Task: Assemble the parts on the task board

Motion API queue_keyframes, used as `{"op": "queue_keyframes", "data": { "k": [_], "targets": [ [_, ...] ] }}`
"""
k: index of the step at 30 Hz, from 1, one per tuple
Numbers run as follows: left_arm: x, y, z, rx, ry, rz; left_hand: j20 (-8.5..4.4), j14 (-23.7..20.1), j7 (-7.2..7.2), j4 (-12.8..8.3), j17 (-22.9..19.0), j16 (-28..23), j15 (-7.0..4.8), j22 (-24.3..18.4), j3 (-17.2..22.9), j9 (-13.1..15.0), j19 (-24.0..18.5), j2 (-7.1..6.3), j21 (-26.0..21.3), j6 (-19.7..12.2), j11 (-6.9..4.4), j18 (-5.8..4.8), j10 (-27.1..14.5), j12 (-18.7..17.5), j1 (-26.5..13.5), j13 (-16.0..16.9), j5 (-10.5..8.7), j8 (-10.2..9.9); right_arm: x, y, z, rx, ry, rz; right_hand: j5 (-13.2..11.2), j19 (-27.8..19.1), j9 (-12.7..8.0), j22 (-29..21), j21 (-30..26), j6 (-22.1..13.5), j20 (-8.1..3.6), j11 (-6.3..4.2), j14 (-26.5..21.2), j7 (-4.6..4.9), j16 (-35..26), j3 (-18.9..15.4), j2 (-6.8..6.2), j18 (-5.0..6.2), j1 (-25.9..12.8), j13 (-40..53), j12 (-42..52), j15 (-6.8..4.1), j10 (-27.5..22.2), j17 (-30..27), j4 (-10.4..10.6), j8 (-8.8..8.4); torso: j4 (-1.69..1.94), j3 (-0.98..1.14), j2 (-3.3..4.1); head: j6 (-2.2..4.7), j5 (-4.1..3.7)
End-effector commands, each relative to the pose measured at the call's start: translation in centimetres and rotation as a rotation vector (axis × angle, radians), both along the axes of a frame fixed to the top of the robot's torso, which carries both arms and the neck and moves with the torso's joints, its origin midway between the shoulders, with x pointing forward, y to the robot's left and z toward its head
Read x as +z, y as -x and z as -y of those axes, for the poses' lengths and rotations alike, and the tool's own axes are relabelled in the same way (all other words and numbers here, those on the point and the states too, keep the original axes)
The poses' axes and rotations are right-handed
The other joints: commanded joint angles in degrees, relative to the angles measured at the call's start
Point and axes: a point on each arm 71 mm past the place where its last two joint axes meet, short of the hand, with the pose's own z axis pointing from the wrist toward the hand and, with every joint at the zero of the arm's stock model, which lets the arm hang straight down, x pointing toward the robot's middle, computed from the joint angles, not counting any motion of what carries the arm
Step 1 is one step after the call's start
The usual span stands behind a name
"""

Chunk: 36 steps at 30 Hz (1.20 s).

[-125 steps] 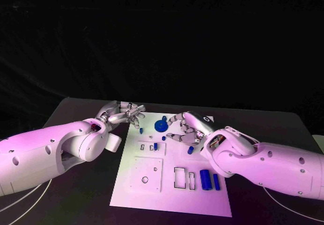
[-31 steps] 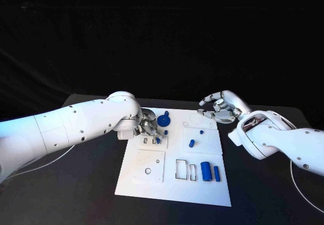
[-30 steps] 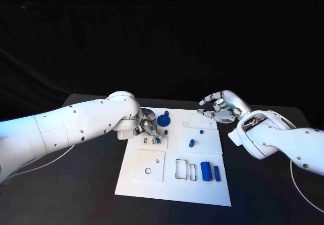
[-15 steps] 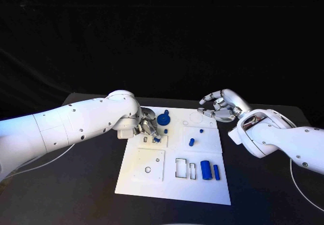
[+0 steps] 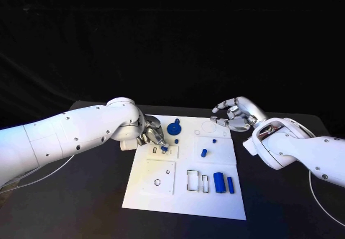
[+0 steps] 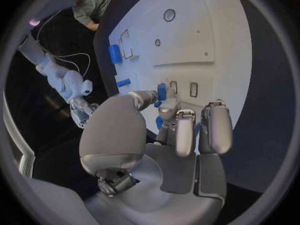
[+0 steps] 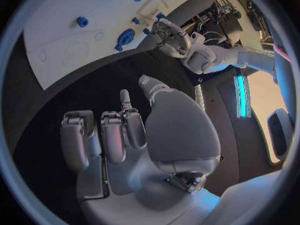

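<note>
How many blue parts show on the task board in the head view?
7: gear and two small pieces at the far end, peg mid-board, two cylinders near, one under the left hand. Others may be hidden.

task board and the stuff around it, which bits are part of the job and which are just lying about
Part of the job:
- task board
- blue gear-like part
- small blue part pinched by the left hand
- two blue cylinders
- blue peg

Just lying about:
- white cable on the black table
</note>
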Motion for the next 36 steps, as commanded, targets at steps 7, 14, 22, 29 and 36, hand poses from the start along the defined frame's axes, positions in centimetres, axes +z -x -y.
{"op": "queue_keyframes", "data": {
  "k": [7, 14, 22, 29, 36],
  "targets": [
    [0.4, 0.4, -0.4, 0.06, 0.068, 0.032, -0.06, 5.1, -0.64, -11.3, 12.0, 0.6, -0.56, 0.0, 11.4, 2.3, 0.1, -0.8, 0.1, 1.2, -0.39, -0.51, 1.4, 0.5, -2.7, 0.4, 3.91, 0.9, -0.1, 0.1, -0.1, 0.014, 0.009, 0.003, 0.3, 3.5, 0.0, 12.3, -0.3, 0.5, 0.23, -0.25, 4.2, 0.0, -0.3, 0.2, 0.03, 0.69, 0.1, 6.8, -0.3, 0.01, -0.2, 7.0, 0.2, 0.17, 0.02, -0.07, 0.11, -0.12, 0.12],
    [0.2, 0.8, -0.7, 0.08, 0.061, 0.097, -0.44, 5.4, -1.25, -12.3, 12.8, 1.0, -1.04, 0.7, 11.8, 3.5, 0.5, -2.01, 0.5, 2.4, -1.0, -0.65, 2.5, 0.7, -4.5, 0.5, 8.86, 1.6, -0.1, 0.2, 0.0, 0.013, 0.008, 0.004, 0.3, 3.5, 0.0, 12.3, -0.3, 0.5, 0.23, -0.25, 4.2, 0.0, -0.3, 0.2, 0.03, 0.69, 0.1, 6.8, -0.3, 0.01, -0.2, 7.0, 0.2, 0.17, 0.03, -0.08, 0.03, -0.53, 0.17],
    [-0.4, 1.1, -0.4, 0.07, 0.029, 0.172, -0.58, 5.4, -1.46, -12.7, 12.9, 1.0, -1.23, 0.8, 12.0, 3.9, 0.5, -2.42, 0.5, 2.7, -1.22, -0.65, 2.3, -0.2, -4.8, -0.7, 9.8, 1.8, -0.2, 0.2, 0.0, 0.013, 0.006, 0.006, 0.3, 3.5, 0.0, 12.3, -0.3, 0.5, 0.23, -0.25, 4.2, 0.0, -0.3, 0.2, 0.03, 0.69, 0.1, 6.8, -0.3, 0.01, -0.2, 7.0, 0.2, 0.17, -0.07, -0.11, 0.08, -0.61, 0.32],
    [-0.8, 1.3, -0.1, 0.036, -0.009, 0.192, -0.71, 5.4, -1.65, -12.8, 13.0, 1.1, -1.38, 1.0, 12.3, 4.4, 0.6, -2.71, 0.6, 3.1, -1.39, -0.68, 1.9, -1.4, -5.1, -2.4, 10.7, 2.0, -0.2, 0.2, 0.0, 0.015, 0.005, 0.009, 0.4, 3.5, 0.0, 12.3, -0.3, 0.6, 0.21, -0.26, 4.2, -0.01, -0.3, 0.3, 0.0, 0.69, 0.1, 6.9, -0.3, -0.01, -0.2, 7.0, 0.3, 0.2, -0.09, -0.05, 0.18, -0.62, 0.47],
    [-1.2, 1.5, 0.1, 0.006, -0.043, 0.189, -0.74, 5.4, -1.69, -12.8, 13.1, 1.1, -1.42, 1.0, 12.4, 4.5, 0.6, -2.78, 0.6, 3.2, -1.43, -0.69, 1.7, -1.9, -5.3, -3.0, 10.9, 2.1, -0.3, 0.3, -0.1, 0.018, 0.004, 0.01, 0.5, 3.4, 0.0, 12.2, -0.3, 0.6, 0.2, -0.26, 4.2, -0.02, -0.3, 0.3, -0.02, 0.71, 0.1, 6.9, -0.3, -0.01, -0.2, 7.1, 0.3, 0.21, -0.15, -0.01, 0.28, -0.74, 0.6]
  ]
}}
